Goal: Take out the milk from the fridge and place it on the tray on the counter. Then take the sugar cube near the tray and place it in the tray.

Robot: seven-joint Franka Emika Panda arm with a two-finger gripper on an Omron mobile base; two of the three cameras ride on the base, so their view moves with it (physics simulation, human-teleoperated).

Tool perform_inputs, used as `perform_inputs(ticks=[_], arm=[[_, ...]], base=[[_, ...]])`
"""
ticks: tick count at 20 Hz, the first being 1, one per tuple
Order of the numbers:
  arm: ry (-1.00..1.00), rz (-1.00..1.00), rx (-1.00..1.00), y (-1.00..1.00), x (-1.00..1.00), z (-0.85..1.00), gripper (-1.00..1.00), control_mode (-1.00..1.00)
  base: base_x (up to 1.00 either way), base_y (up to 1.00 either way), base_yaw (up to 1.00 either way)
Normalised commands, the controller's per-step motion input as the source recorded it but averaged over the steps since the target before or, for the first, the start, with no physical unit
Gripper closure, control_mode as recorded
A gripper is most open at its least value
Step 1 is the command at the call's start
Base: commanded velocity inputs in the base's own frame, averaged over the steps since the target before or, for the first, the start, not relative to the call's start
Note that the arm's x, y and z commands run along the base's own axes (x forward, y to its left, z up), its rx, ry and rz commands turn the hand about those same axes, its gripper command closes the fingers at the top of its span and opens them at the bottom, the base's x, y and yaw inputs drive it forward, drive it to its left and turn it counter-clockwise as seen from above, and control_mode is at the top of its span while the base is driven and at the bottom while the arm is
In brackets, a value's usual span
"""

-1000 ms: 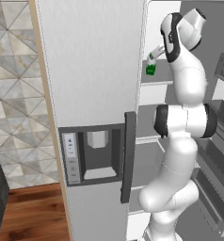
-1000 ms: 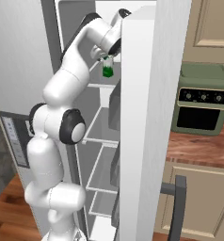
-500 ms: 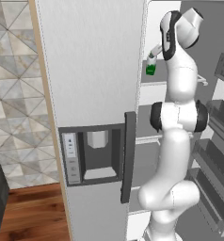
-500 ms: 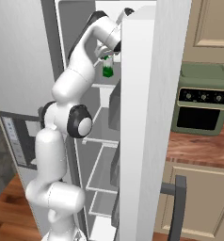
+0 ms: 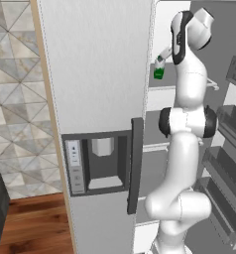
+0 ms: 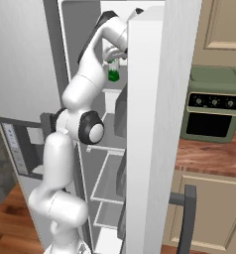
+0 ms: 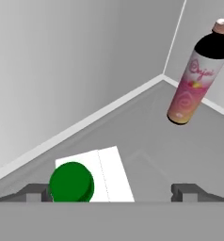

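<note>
Here, hand (image 7: pixel 112 190) wide open, straddling milk (image 7: pixel 88 178), not gripping

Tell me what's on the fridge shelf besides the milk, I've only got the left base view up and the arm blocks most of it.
Observer: In the hand view a bottle with a pink label and dark top stands farther back on the same shelf, apart from the milk.
Operator: Is the end effector on the milk yet?
Observer: No. The end effector is open; in the hand view the milk's green cap sits beside one fingertip, off centre rather than midway between the two.
Operator: Anything to the fridge's right?
Observer: The right base view shows a green oven-like appliance on the wooden counter past the open fridge door.
</note>
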Motion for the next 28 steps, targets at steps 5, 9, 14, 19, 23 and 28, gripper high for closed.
perform_inputs(ticks=[5,9,14,19,23,28], arm=[[0.00,0.00,-0.01,0.08,0.00,-0.34,-1.00,-1.00],[0.00,0.00,-0.01,0.15,0.00,-0.29,-1.00,-1.00],[-0.05,0.00,-0.04,0.36,-0.19,-0.33,1.00,-1.00],[-0.10,0.00,-0.05,0.41,-0.21,-0.29,1.00,-1.00],[-0.26,0.00,0.00,-0.16,-0.92,-0.55,1.00,-1.00],[-0.39,0.00,-0.06,-0.02,-1.00,-0.93,1.00,-1.00]], base=[[0.00,0.00,0.00],[0.00,0.00,0.00],[0.00,0.00,0.00],[0.00,0.00,0.00],[0.00,0.00,0.00],[0.00,0.00,0.00]])
